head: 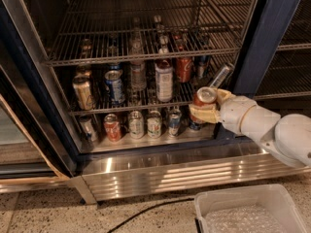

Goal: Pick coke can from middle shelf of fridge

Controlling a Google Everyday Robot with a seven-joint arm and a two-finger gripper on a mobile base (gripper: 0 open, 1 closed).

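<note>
My gripper (pixel 206 108) is shut on the coke can (pixel 204 98), an orange-red can with a silver top. I hold it tilted just in front of the right end of the middle shelf (pixel 121 109), near the fridge's dark blue door frame (pixel 265 38). The tan fingers (pixel 204 114) wrap the can's lower body. My white arm (pixel 262 125) reaches in from the right. The can is clear of the wire rack and touches no other drink.
On the middle shelf stand a gold can (pixel 83 92), a blue can (pixel 114 86), a white-labelled bottle (pixel 164 79) and a red can (pixel 183 69). Several cans line the floor below, including a small red one (pixel 112 127). A white bin (pixel 248 210) and black cable (pixel 146 210) lie on the floor.
</note>
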